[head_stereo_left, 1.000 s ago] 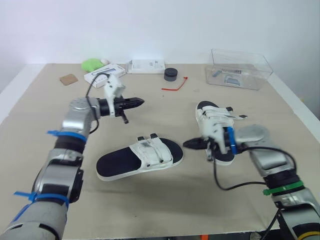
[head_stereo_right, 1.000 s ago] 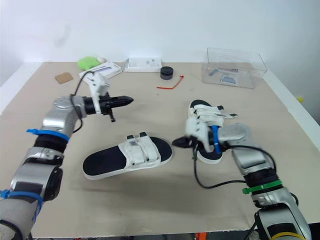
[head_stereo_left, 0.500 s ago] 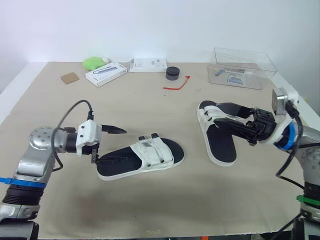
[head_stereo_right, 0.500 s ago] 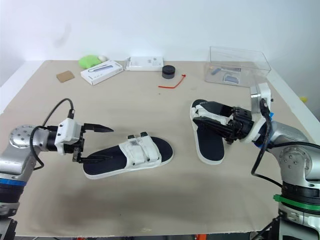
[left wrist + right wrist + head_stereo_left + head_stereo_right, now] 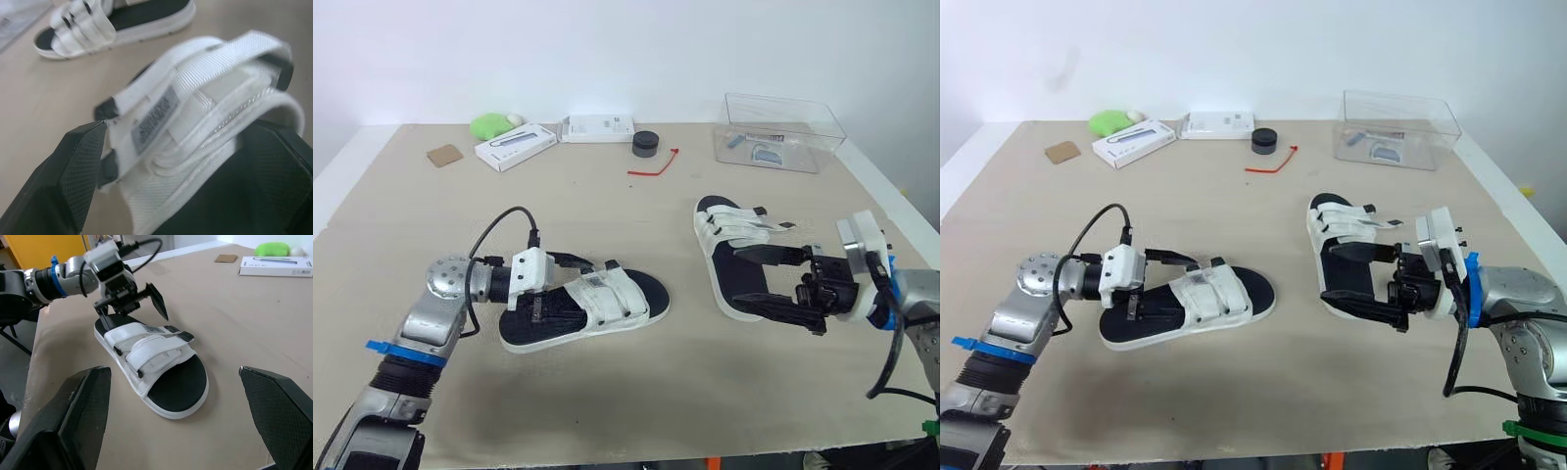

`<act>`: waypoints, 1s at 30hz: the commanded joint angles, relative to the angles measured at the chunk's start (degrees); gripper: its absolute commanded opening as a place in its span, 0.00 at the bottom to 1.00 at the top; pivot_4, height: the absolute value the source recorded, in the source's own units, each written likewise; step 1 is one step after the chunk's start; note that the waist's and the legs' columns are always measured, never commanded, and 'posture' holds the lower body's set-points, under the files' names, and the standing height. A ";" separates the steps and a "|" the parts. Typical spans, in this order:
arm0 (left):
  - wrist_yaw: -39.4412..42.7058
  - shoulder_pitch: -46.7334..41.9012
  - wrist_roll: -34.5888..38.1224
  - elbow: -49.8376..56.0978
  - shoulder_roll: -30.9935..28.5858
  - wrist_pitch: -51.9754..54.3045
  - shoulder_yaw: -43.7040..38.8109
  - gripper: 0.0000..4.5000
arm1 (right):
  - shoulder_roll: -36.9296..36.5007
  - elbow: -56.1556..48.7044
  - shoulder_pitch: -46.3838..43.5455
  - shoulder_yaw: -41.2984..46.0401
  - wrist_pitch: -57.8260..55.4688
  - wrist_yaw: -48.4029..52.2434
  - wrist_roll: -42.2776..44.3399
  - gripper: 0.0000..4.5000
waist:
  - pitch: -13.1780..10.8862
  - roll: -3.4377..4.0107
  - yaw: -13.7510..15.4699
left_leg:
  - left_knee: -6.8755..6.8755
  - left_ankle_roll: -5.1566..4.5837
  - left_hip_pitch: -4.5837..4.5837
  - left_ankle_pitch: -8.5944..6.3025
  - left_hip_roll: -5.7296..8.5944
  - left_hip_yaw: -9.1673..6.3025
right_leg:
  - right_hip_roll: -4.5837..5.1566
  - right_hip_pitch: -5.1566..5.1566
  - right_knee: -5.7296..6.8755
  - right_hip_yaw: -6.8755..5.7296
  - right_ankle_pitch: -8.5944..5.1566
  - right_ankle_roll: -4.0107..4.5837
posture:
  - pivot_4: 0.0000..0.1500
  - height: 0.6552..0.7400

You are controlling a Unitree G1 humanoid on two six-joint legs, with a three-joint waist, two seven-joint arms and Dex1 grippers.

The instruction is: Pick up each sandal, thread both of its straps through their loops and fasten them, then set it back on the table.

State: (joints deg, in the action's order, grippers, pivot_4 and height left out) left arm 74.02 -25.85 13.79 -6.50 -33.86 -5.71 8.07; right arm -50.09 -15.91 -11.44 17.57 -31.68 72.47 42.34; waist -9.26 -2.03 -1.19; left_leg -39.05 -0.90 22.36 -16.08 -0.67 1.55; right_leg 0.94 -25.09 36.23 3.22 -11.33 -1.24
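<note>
Two white-strapped sandals with black footbeds lie flat on the table. The left sandal has my left gripper open at its heel end, one finger above the straps' edge and one low over the footbed. Up close, its straps lie folded across each other beside one fingertip. The right sandal has thin strap ends sticking out sideways. My right gripper stands open over its heel half, with nothing held. The right wrist view looks across at the left sandal and the left gripper.
At the back stand a clear plastic box, a black round puck, a red tie, two white boxes, a green lump and a brown card. Bare table lies in front of the sandals.
Both grippers went from shut to open. The left arm dropped from above the table to the left sandal's heel. The right arm swung back and now reaches over the right sandal.
</note>
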 commanded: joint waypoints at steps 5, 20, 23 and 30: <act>-1.48 -4.02 -2.14 -5.94 2.47 -3.48 1.03 0.99 | 1.05 -1.52 1.43 -4.29 17.42 3.41 -9.41 1.00 | 0.00 0.00 0.02 | -0.28 -0.01 0.07 -0.01 0.00 0.01 | 0.00 0.03 0.03 0.01 -0.05 -0.31 | 1.00 1.00; -7.38 -8.71 -3.38 -10.54 4.03 -2.77 -1.21 0.02 | 0.49 0.54 0.21 -5.47 18.59 3.54 -8.61 1.00 | 0.00 0.00 0.04 | -0.61 -0.05 0.10 0.03 0.01 0.07 | 0.01 0.11 0.06 0.12 0.28 -0.32 | 1.00 1.00; -19.54 -15.14 -8.20 -18.21 4.56 -2.06 -3.56 0.02 | 0.88 1.66 -0.69 -5.66 19.10 2.72 -9.42 1.00 | -0.03 -0.04 0.08 | -0.69 -0.11 0.11 0.09 0.02 0.05 | 0.01 0.12 0.07 0.11 0.30 -0.44 | 1.00 1.00; -39.03 -24.85 -15.56 -31.45 5.90 2.57 -4.66 0.02 | 2.17 4.21 -3.15 -7.38 20.16 1.07 -11.23 1.00 | -0.04 -0.07 0.00 | -0.67 -0.21 0.12 0.18 0.04 0.10 | 0.00 0.09 0.06 0.17 0.41 -0.54 | 1.00 1.00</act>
State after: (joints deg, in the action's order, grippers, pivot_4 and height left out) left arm 39.55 -48.60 -0.51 -36.83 -27.81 -3.63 5.12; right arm -48.13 -11.43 -13.60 10.04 -12.53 73.96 31.29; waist -9.30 -2.10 -1.19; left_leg -39.70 -1.10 22.48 -15.90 -0.63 1.65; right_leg 0.94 -25.01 36.29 3.40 -10.85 -1.65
